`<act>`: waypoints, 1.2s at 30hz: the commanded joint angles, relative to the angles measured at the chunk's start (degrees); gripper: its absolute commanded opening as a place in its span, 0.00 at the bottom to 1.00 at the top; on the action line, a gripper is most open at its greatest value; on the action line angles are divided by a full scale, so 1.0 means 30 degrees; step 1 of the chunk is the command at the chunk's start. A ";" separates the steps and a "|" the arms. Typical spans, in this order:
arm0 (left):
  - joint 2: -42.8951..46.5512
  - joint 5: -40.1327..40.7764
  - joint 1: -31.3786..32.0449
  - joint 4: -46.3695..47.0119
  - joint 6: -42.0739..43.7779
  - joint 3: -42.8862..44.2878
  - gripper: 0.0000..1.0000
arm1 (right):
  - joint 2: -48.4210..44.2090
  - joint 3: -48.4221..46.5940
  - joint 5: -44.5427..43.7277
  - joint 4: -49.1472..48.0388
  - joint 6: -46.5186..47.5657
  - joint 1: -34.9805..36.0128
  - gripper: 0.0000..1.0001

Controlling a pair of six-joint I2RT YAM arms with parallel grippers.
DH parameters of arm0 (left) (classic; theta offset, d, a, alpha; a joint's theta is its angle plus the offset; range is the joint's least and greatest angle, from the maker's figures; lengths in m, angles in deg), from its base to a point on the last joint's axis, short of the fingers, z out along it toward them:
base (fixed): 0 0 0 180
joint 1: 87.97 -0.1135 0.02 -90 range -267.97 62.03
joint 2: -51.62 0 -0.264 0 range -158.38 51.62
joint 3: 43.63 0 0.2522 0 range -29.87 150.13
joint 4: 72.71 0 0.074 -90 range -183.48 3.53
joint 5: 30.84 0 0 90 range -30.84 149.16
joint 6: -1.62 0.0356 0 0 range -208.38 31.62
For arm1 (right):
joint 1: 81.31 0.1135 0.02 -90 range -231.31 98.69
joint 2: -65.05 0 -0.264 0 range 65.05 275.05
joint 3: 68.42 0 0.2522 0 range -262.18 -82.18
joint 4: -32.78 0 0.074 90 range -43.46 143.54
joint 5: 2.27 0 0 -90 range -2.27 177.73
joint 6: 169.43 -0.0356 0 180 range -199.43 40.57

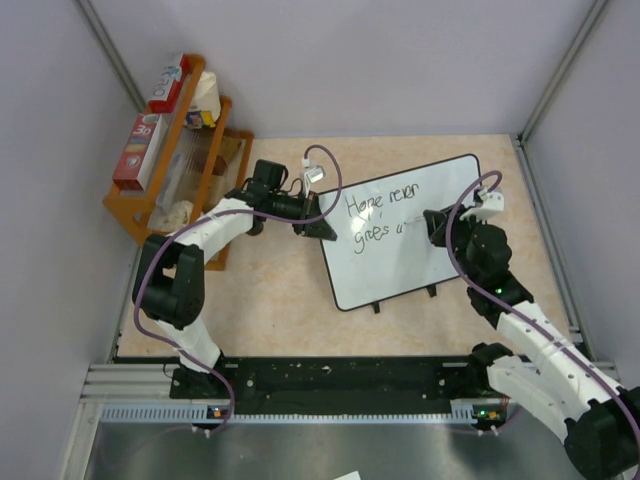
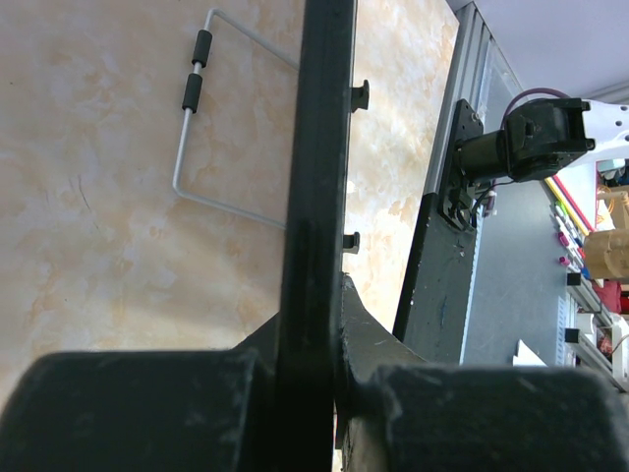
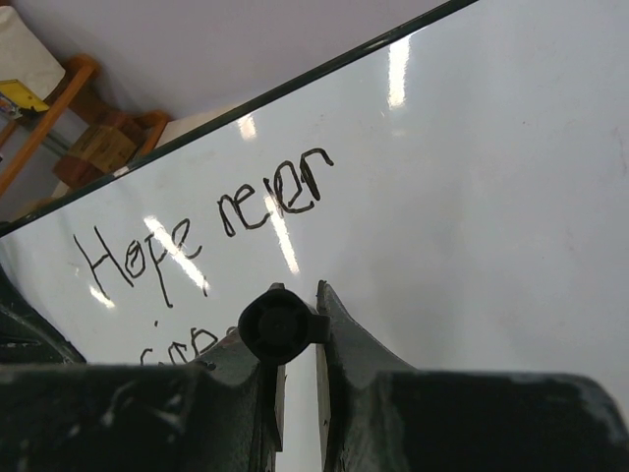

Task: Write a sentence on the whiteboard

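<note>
— The whiteboard (image 1: 388, 270), seen from above: where on the bench (image 1: 270, 300) is it?
— In the right half, turned askew. One rounded corner points toward the far right corner and two small black feet toward the near edge. It is glossy white with a thin black rim. The sentence (image 1: 385, 215) runs in two short lines of thin dark handwriting.
— And the arms?
— The left arm (image 1: 215, 228) bends in from the left, its left jaws at the board's left edge. The right arm (image 1: 530, 335) reaches over the board's right part, right jaws down at its face.
— The left wrist view?
— The left jaws are closed on the black rim (image 2: 319, 147), seen edge-on. A bent wire loop (image 2: 194, 91) with black sleeves shows beside it against the mottled beige bench.
— The right wrist?
— The right jaws are clamped on a round black marker (image 3: 278, 326), close to the shiny board. "Hope never" reads clearly; the second line is mostly hidden.
</note>
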 commanded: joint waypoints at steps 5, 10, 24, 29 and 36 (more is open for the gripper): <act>-0.0890 0.6887 0.0686 -0.1883 0.4086 -0.1028 0.00 | 0.0064 -0.0256 -0.0131 -0.0265 0.0156 -0.0317 0.00; -0.0919 0.6857 0.0686 -0.1883 0.4057 -0.0969 0.00 | -0.0521 0.0623 0.0045 0.0467 0.0068 -0.0346 0.00; -0.0919 0.6887 0.0745 -0.1912 0.4027 -0.1057 0.00 | -0.2308 0.2555 0.0485 0.1757 -0.0195 -0.0317 0.00; -0.0978 0.6887 0.0803 -0.1824 0.3998 -0.1028 0.00 | -0.2954 0.2705 0.0484 0.2021 -0.0166 -0.0288 0.00; -0.1036 0.6945 0.0833 -0.1795 0.3998 -0.0999 0.00 | -0.3100 0.1360 0.1158 0.1729 -0.0429 -0.0317 0.00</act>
